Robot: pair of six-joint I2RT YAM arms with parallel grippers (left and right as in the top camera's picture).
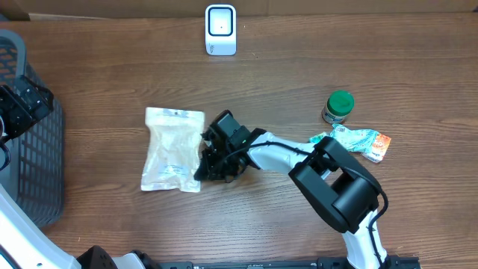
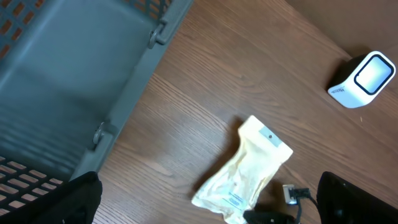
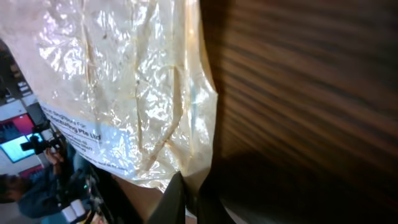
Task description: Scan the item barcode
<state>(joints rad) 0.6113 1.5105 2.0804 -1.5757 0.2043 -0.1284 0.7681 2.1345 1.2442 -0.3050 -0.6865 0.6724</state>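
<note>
Cream plastic film makes up the pouch [image 1: 173,149], which lies flat left of the middle of the table [image 1: 299,67], well apart from the scanner [image 1: 221,30] at the far edge. The right gripper [image 1: 207,161] sits at the pouch's right side. The left gripper [image 1: 21,104] hangs over the basket [image 1: 37,172] at the table's left edge.

From the left wrist, that claw's fingers stand wide apart with nothing between them.

From the right wrist, the fingertips are pinched together on the pouch's thin side seam, with the crinkled film and its printed label [image 3: 74,134] above them. The pouch looks light, limp and slick, so it will likely sag and fold once lifted. The flat seam is the sensible hold, since it leaves the label uncovered.
</note>
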